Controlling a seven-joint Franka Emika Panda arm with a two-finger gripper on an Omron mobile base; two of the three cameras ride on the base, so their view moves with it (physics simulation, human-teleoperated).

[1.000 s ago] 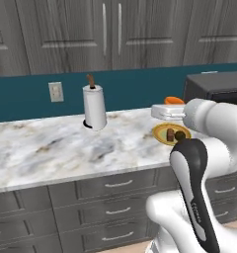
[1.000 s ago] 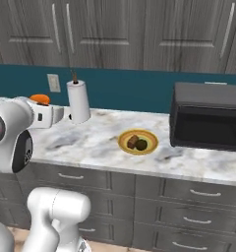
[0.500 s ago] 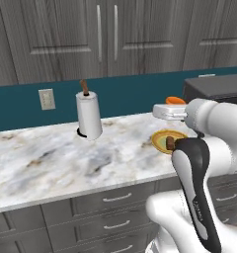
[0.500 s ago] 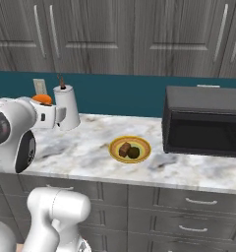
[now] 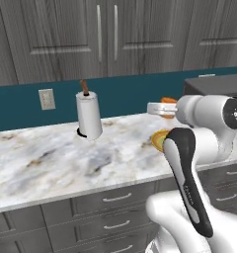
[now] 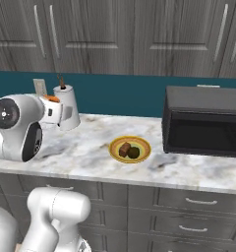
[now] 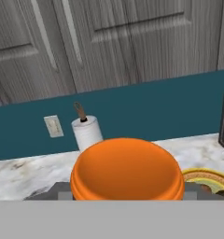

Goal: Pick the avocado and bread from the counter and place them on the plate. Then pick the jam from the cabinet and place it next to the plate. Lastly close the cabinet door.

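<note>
We see the gripper closed on the jam, its fingers mostly hidden; the arm masks most of the plate in the left base view.

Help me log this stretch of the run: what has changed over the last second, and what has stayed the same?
The whole picture has slid across both base views, so the base has driven closer to the counter; the things have not moved. The gripper stays shut on the jam, carried above the counter. The avocado and bread still lie on the plate, and the paper towel roll still stands by the wall.
</note>
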